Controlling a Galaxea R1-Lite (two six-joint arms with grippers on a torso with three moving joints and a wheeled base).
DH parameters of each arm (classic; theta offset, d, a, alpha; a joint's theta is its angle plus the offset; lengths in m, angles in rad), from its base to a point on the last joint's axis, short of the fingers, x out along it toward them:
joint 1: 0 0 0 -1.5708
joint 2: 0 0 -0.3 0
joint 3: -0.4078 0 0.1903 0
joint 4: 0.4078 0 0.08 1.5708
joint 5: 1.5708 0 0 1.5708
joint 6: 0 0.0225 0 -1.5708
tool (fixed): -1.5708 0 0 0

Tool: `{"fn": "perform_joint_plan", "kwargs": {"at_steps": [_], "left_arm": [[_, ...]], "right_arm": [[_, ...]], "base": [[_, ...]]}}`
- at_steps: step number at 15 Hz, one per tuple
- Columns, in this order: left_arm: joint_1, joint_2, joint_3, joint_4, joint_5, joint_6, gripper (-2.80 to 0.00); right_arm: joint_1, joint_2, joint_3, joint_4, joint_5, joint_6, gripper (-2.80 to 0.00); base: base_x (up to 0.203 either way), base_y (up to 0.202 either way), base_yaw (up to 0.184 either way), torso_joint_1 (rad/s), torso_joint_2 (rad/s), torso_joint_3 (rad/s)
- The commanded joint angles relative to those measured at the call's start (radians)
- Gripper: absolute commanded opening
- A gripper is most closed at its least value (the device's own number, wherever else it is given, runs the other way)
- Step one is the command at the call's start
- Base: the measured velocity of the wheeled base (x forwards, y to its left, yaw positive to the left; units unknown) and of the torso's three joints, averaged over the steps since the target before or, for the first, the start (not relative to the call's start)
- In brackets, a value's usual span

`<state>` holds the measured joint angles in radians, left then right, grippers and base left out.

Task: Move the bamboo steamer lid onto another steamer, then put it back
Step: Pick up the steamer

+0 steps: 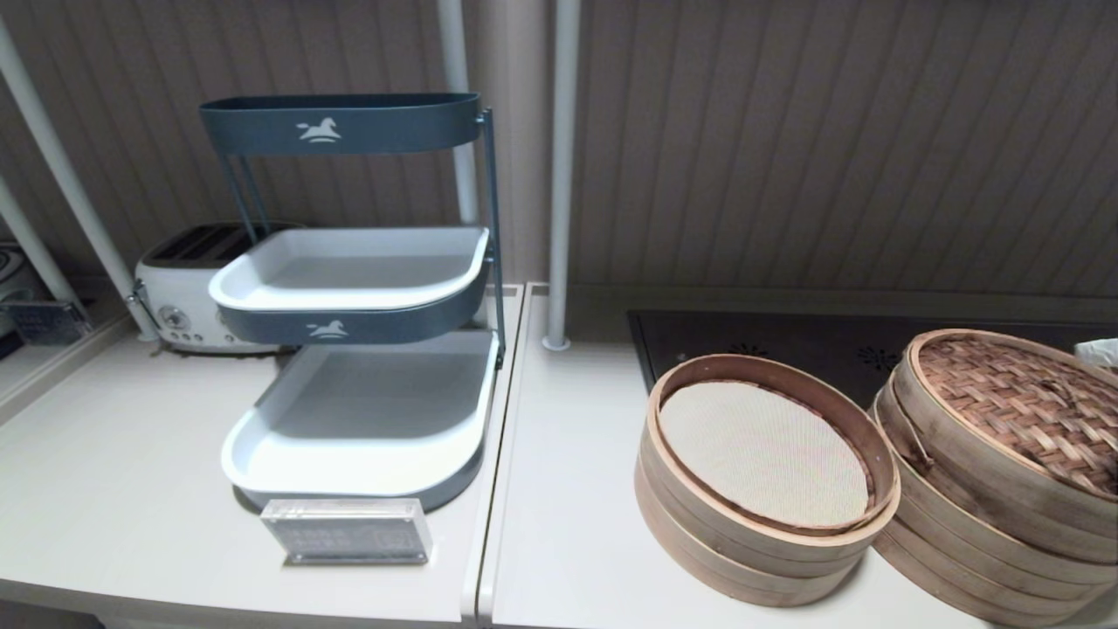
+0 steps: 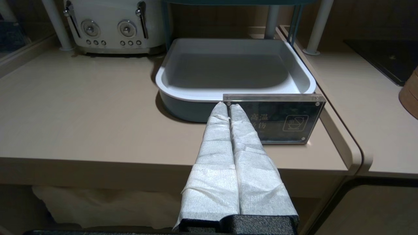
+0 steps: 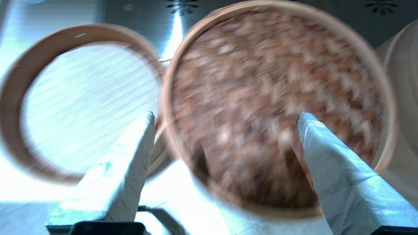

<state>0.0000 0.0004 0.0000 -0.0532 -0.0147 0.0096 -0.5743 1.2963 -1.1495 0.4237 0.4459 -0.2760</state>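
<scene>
Ribbed brown wall (image 1: 786, 157), pale counter (image 1: 113, 489) (white poles (image 1: 561, 175) behind)

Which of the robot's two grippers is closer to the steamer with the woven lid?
The right gripper: open, it hovers directly over the woven lid. The left gripper, shut, sits far off by the sign and the tray.

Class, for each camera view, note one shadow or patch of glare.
Head view: the middle tier shades the white bottom tray of the slate-blue rack. Left wrist view: that tray throws a dark shadow on the beige counter near the shut left pincer. Right wrist view: glare whitens the counter around the open right pincer.
</scene>
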Motion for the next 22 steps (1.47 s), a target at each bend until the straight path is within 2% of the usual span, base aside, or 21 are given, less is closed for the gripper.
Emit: {"fn": "perform_joint_plan", "kwargs": {"at_steps": [1, 3, 6, 9, 11, 12, 15, 18, 19, 22], "left_arm": [[0.000, -0.003, 0.028, 0.000, -0.001, 0.001, -2.80], [0.000, -0.002, 0.028, 0.000, 0.001, 0.001, -2.80], [0.000, -0.003, 0.028, -0.001, 0.001, 0.000, -2.80], [0.000, -0.003, 0.028, 0.000, 0.001, 0.000, -2.80], [0.000, -0.002, 0.028, 0.000, -0.001, 0.001, -2.80], [0.000, -0.002, 0.028, 0.000, -0.001, 0.000, -2.80], [0.000, -0.003, 0.028, 0.000, 0.001, 0.000, -2.80], [0.000, -0.002, 0.028, 0.000, -0.001, 0.001, -2.80], [0.000, -0.003, 0.028, -0.001, 0.001, 0.001, -2.80], [0.000, -0.002, 0.028, 0.000, 0.001, 0.000, -2.80]], "right_arm": [[0.002, -0.146, 0.021, 0.068, 0.030, -0.002, -2.80], [0.004, -0.216, 0.028, 0.234, 0.165, -0.002, -2.80], [0.033, -0.234, 0.014, 0.463, 0.321, -0.003, -2.80], [0.073, -0.250, 0.039, 0.607, 0.343, -0.008, -2.80], [0.155, -0.255, 0.044, 0.732, 0.323, -0.011, -2.80], [0.182, -0.275, 0.060, 0.777, 0.287, -0.019, -2.80], [0.195, -0.402, 0.149, 0.778, 0.154, -0.080, -2.80], [0.198, -0.556, 0.262, 0.707, 0.044, -0.096, -2.80], [0.231, -0.567, 0.326, 0.678, -0.006, -0.100, -2.80], [0.431, -0.602, 0.502, 0.609, -0.080, -0.101, -2.80]], "base": [[0.000, 0.000, 0.000, 0.000, 0.00, 0.000], [0.000, 0.000, 0.000, 0.000, 0.00, 0.000], [0.000, 0.000, 0.000, 0.000, 0.00, 0.000], [0.000, 0.000, 0.000, 0.000, 0.00, 0.000], [0.000, 0.000, 0.000, 0.000, 0.00, 0.000], [0.000, 0.000, 0.000, 0.000, 0.00, 0.000], [0.000, 0.000, 0.000, 0.000, 0.00, 0.000], [0.000, 0.000, 0.000, 0.000, 0.00, 0.000], [0.000, 0.000, 0.000, 0.000, 0.00, 0.000], [0.000, 0.000, 0.000, 0.000, 0.00, 0.000]]}}
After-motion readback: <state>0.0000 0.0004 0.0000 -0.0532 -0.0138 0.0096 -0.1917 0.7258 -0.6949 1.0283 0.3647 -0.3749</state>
